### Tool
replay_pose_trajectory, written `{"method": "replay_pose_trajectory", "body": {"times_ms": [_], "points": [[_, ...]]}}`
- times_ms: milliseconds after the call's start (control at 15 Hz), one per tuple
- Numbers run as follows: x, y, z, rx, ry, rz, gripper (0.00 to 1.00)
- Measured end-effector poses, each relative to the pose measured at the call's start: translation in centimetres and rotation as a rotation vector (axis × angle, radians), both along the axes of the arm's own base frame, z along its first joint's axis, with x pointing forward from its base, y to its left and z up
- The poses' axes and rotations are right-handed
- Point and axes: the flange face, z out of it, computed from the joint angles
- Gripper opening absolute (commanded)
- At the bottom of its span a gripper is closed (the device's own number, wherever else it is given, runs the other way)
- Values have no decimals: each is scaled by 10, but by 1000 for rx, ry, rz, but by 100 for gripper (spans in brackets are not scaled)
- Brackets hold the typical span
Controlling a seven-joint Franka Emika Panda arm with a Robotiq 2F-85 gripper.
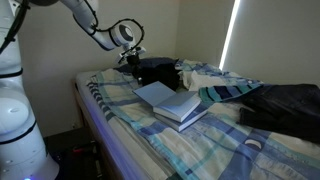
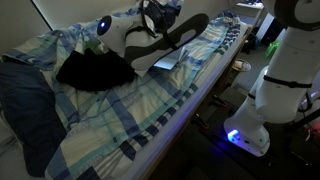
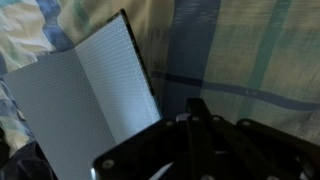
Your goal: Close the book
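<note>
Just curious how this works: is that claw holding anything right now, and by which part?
Nothing, it seems. The gripper hangs beside the open book, apart from it; the wrist view shows nothing in its grasp.

the book (image 1: pixel 172 103) is showing matt, pale paper pages, the checked cloth (image 1: pixel 130 140) is lying rumpled, the arm's white shell (image 1: pixel 12 115) is shining like glossy plastic, and the hand (image 1: pixel 130 62) is looking matt black.

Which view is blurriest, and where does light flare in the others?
The wrist view is softest: book pages hazy, claw a dark unfocused mass; in an exterior view a window strip blows out white; in an exterior view a blue glow flares by the robot base.
</note>
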Motion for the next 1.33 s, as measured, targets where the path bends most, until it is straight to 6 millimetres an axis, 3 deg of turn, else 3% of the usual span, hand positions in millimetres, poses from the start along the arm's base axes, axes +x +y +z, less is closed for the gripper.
{"method": "replay_pose_trajectory", "body": {"times_ms": [733,1333], "points": [[42,-15,-34,-47,13,-17,0],[61,-26,-22,-78,-44,-22,0]]}}
